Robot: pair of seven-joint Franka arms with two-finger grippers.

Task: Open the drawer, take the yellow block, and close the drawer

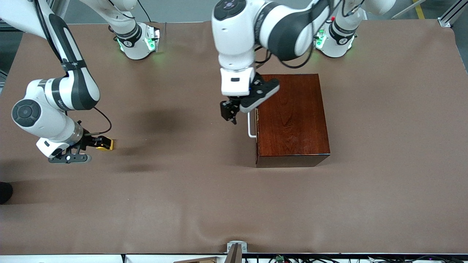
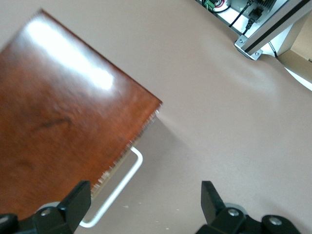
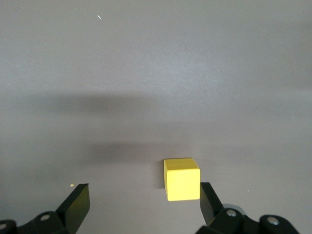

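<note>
Right gripper (image 3: 144,207): jaws spread wide, holding nothing. The yellow block (image 3: 182,179) sits on the table, well off-centre in the right wrist view; touching a finger or clear of both, hard to say from that view. In the front view the block (image 1: 105,143) lies just beside that gripper (image 1: 95,142), at the right arm's end of the table and well apart from the box.

Left gripper (image 2: 146,204): jaws wide, nothing held, hanging over the table just in front of the drawer (image 1: 257,131). The white handle (image 2: 117,192) lies well below the fingers.

Drawer looks pushed in, its front flush with the mahogany box (image 1: 291,118), so block out and drawer closed; task likely at or near its end.

Risks:
- Closing here may or may not meet the block; hard to say whether the fingers are clear of it.
- Left gripper dropping could strike the handle or the table.
</note>
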